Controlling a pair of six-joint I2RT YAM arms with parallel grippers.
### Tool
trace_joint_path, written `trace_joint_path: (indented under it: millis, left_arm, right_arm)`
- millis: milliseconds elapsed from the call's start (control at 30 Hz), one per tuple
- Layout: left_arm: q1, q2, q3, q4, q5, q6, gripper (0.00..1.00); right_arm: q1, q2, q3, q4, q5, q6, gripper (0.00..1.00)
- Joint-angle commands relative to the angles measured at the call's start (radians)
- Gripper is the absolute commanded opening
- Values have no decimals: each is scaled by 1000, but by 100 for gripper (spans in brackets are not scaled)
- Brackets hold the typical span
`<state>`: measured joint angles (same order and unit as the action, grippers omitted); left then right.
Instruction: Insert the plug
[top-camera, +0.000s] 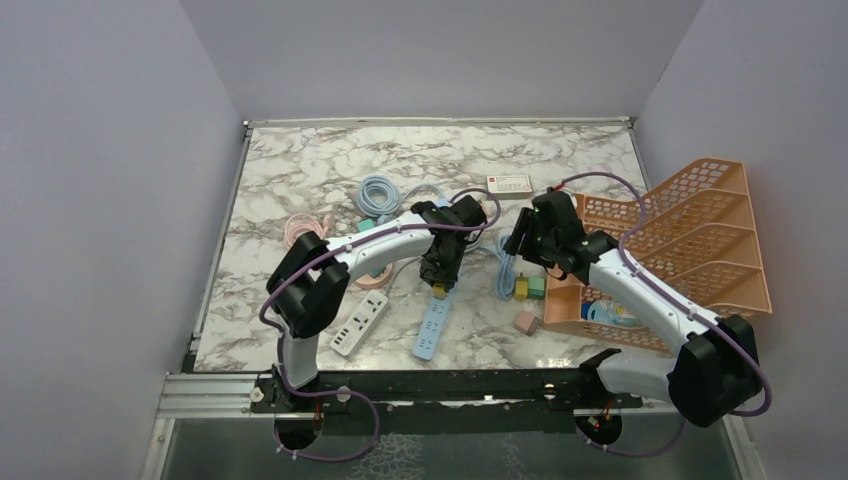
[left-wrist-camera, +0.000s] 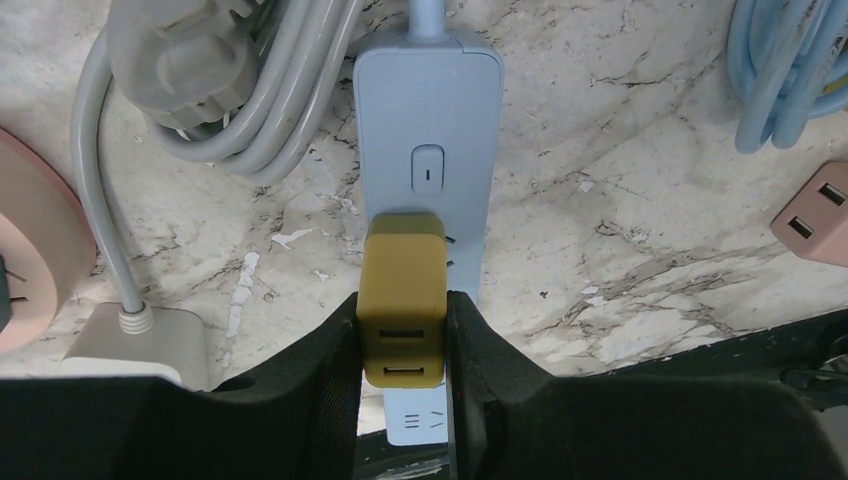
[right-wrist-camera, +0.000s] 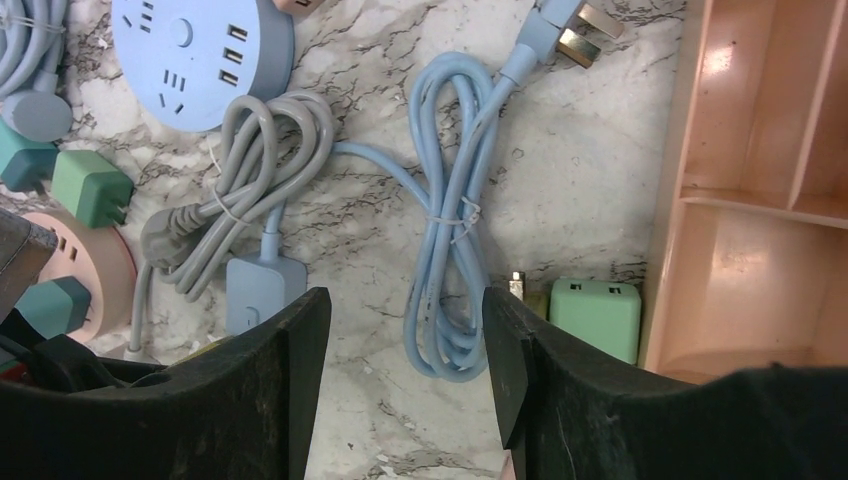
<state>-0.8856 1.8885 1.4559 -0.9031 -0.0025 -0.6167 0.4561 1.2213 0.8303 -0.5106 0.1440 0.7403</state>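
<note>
Overhead view spans the table (top-camera: 300, 160); 2 close wrist views share the blue strip (left-wrist-camera: 428, 120).

This is a robot lab's test cell. A marble-patterned counter (top-camera: 300, 170) is boxed in on three sides by plain, bare lavender walls (top-camera: 100, 150). Two robot arms (top-camera: 380, 245) stand bolted to a metal rail (top-camera: 450, 385) along the near edge. Power strips (top-camera: 434, 325) and coiled cords (top-camera: 378, 193) lie scattered mid-counter, and a peach rack (top-camera: 700, 230) sits at the right edge.
</note>
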Motion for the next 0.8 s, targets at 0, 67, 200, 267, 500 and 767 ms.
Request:
trace_joint_path:
  millis: [0,67,200,267,500,767]
  left_arm:
    - [-20,143,-70,-49,-83,-18,0]
    - [-24,168,-79,-49,-95,-18,0]
    - [-30,207,-120,-46,-119,-22,0]
    - [-33,223,-146,-30,-119,-25,0]
    - [-45,280,-247,64,-81,-29,0]
    - [-43,178,-159,33,-63,-28,6]
  right_arm:
    - [-4,-39,-9,-44,66,9,57]
    - [-4,-52,-14,-49,71,10,57]
    - [-4,-70,-25,-62,89,18,57]
    - [-4,-74,-32,-65,92,24,57]
    - [-4,-84,-49,-78,77,24,56]
    - [-4,-121,-52,-95,94,21,56]
